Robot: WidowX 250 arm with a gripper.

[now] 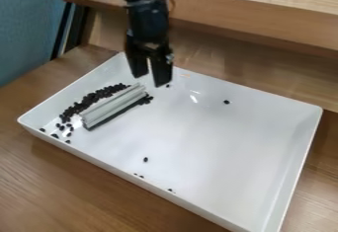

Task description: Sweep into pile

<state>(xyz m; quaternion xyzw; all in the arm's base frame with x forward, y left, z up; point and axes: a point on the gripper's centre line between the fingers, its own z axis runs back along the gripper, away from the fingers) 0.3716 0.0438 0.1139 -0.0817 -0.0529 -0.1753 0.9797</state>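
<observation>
In the camera view, nothing is being held by the gripper (151, 79), its jaws a bit apart. Beside the beans (92, 98), the bar (113, 106) is being held up by the tray (218, 137). For neat sweeping, a snug grip is being needed.

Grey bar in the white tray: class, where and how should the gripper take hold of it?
Probably at mid-length, from straight above, jaws closing across its narrow width: the grey bar lies long and slim, its top uncovered, dark pellets lying along one side.
</observation>
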